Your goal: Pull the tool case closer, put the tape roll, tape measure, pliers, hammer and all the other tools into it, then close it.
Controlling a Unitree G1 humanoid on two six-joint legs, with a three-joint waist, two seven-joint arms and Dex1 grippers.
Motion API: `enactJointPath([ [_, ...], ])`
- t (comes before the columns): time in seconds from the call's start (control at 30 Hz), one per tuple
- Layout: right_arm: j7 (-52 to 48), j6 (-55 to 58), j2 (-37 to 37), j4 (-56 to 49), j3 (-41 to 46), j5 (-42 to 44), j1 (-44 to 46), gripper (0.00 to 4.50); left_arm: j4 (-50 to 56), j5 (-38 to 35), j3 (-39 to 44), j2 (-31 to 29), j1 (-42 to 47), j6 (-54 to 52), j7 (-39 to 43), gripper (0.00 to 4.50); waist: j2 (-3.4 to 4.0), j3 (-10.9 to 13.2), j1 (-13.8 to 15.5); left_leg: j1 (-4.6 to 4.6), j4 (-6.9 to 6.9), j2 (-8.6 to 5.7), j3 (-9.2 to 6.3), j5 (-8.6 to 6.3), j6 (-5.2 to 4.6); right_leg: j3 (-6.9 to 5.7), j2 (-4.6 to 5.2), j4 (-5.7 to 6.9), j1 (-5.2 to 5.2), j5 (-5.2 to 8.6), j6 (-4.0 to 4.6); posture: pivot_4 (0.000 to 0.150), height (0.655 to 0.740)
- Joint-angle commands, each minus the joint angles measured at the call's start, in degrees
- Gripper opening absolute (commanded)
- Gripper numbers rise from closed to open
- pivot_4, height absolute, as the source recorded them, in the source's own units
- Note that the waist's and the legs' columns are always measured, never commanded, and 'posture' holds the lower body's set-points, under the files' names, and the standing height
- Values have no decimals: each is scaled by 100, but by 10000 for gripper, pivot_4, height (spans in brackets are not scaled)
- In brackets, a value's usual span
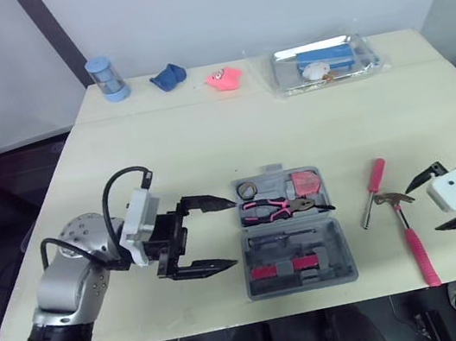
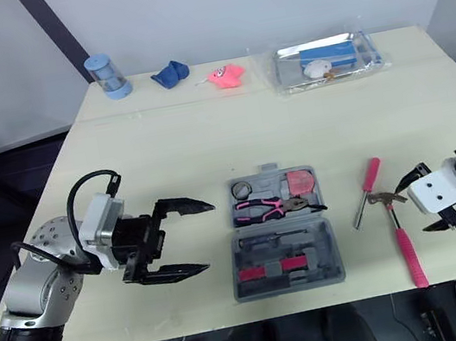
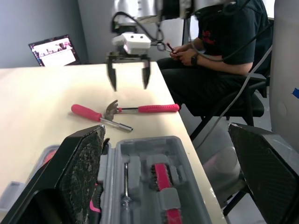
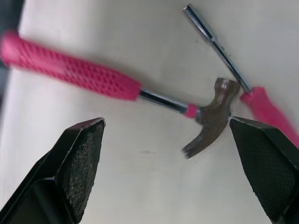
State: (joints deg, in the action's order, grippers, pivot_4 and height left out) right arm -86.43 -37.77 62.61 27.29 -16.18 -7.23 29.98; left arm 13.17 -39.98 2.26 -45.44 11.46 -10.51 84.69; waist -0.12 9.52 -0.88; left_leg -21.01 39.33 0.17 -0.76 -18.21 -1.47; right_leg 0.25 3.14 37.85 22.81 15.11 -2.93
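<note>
Step in hand: picking up the hammer (image 1: pixel 415 240), as I judge it; my right gripper (image 4: pixel 166 122) hangs just above it.
Right jaws: spread wide, holding nothing.
Left jaws: my left gripper (image 1: pixel 233 233) is also released and empty, just left of the tool case (image 1: pixel 348 257).
Tool case: lying open at the middle of the table's near edge, close enough to load, I think.
Packed: the pliers (image 1: pixel 274 209), tape roll (image 1: pixel 247 190) and tape measure (image 1: pixel 305 182) sit in the far half.
Loose: the hammer and the screwdriver (image 1: pixel 372 194) lie on the table right of the case.
Hammer's lie: pink handle toward the near edge, head toward the far side and resting against the screwdriver's shaft.
Wrist: my fingers stand at either end of the handle's line, so closing now would pinch along it. I should turn the wrist until the fingers straddle the handle.
Grip spot: the handle's far end, near the head, where the weight seems to sit, so it should not swing.
Descent: straight down until the pads flank the handle, then close firmly.
Lift: straight up, so the head leaves the screwdriver without dragging it.
Risk: the handle's near end lies close to the table edge, and a nudge could roll it off.
</note>
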Motion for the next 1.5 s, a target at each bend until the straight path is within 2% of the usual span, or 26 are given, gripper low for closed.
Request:
enactJointPath([
  [0.03,-40,-1041,-187,648,-363,-385,523,44478,213,-8,123,5,36,28,-45,45000,1,1,19,-2,0,0,0,0,1,-1,2,0,1,0,0,1500,7400],
  [0.4,1111,-2895,-644,2091,-1315,-1907,1544,44478,292,-38,91,36,156,-130,-193,45000,1,1,-9,0,1,-1,8,1,3,6,8,3,5,0,1,1500,7400],
  [0.8,2799,-3072,-953,2636,-2008,-3630,2147,44478,319,-31,85,75,327,-260,-290,45000,-3,-1,-40,-3,1,0,32,2,3,32,4,12,23,-2,1,1500,7400],
  [0.87,2925,-3021,-975,2722,-2101,-3780,2183,39252,366,-44,103,74,307,-279,-315,45000,-10,-5,-51,-2,4,0,35,2,3,35,4,12,22,-4,1,1500,7400],
  [0.93,2995,-2979,-985,2779,-2156,-3875,2207,37959,401,-55,113,74,302,-297,-339,45000,-23,-11,-86,-2,6,-1,36,2,3,37,3,12,22,-7,2,1500,7400],
  [0.97,3010,-2989,-983,2793,-2176,-3880,2207,31639,428,-66,117,74,297,-313,-359,45000,-30,-14,-101,-1,6,0,36,2,3,39,3,12,21,-8,2,1500,7400],
  [1.0,3030,-3000,-981,2803,-2194,-3886,2209,29855,449,-72,117,76,294,-324,-378,45000,-35,-16,-112,0,7,0,36,2,3,39,3,12,20,-8,1,1500,7400],
  [1.13,3085,-3042,-984,2777,-2205,-3857,2220,9914,521,-95,87,107,284,-358,-448,45000,-45,-19,-157,5,8,0,37,2,3,46,2,12,18,-11,0,1500,7400],
  [1.2,3071,-3014,-999,2758,-2187,-3809,2213,4931,555,-103,71,131,287,-383,-474,45000,-45,-19,-161,6,7,2,37,2,3,47,0,12,18,-11,0,1500,7400],
  [1.23,3056,-2993,-1009,2746,-2175,-3777,2205,705,568,-103,61,147,295,-398,-489,45000,-45,-19,-159,7,7,3,36,2,3,48,-1,13,18,-11,0,1500,7400],
  [1.37,2608,-2787,-954,2712,-2019,-3183,2027,254,624,-121,68,180,283,-450,-517,45000,-46,-19,-156,7,7,4,37,2,3,51,-1,14,18,-11,0,1500,7400],
  [1.5,1637,-2232,-522,2124,-1721,-1967,1454,254,689,-123,83,210,215,-461,-554,45000,-42,-17,-126,3,5,4,32,1,3,57,2,12,18,-11,1,1500,7400],
])
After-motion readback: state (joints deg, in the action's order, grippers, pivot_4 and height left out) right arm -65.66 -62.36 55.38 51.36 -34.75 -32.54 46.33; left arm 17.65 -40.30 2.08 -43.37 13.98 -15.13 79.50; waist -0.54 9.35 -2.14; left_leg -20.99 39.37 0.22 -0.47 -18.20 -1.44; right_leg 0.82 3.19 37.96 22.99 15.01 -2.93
